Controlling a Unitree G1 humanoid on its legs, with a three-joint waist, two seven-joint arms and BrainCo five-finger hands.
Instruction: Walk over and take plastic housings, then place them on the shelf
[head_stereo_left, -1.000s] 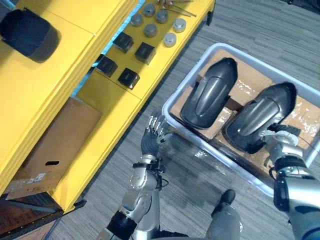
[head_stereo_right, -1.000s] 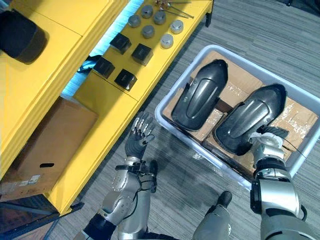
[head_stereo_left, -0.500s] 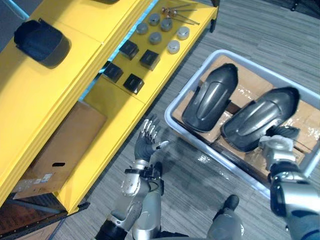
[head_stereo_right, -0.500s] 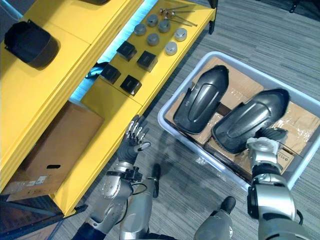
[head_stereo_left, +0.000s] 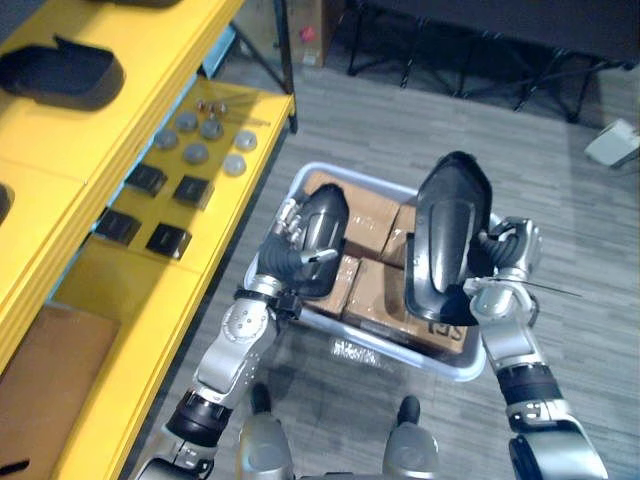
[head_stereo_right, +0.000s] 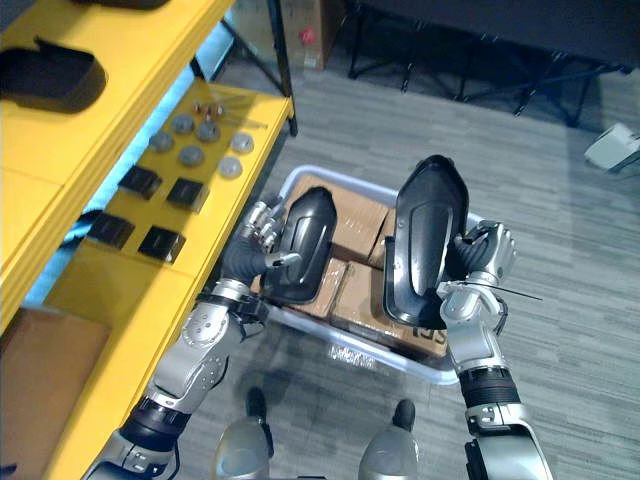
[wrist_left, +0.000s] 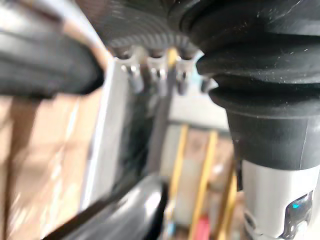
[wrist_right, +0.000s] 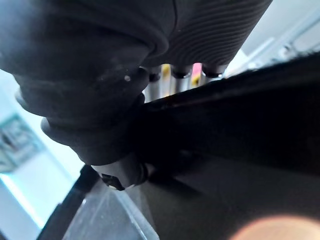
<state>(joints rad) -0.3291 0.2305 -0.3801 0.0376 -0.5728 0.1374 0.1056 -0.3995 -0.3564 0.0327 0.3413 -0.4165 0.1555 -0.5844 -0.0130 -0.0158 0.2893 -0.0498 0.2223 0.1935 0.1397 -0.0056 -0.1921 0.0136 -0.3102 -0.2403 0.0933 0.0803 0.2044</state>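
Observation:
Two dark grey plastic housings are at a pale bin lined with cardboard boxes. The right housing stands upright above the bin, with my right hand shut on its right edge. In the right wrist view its dark shell lies against the fingers. The left housing rests tilted in the bin's left part. My left hand moves open above its left side, fingers over the outer edge and thumb above the shell. The left wrist view has the housing below the palm.
A yellow shelf runs along the left, carrying black blocks, grey discs and another dark housing on its upper level. A cardboard box sits on the bottom level. Dark furniture legs stand beyond the bin.
The camera has shifted over the bin. My right hand has raised the right housing upright out of the bin. My left hand has moved from beside the bin to above the left housing.

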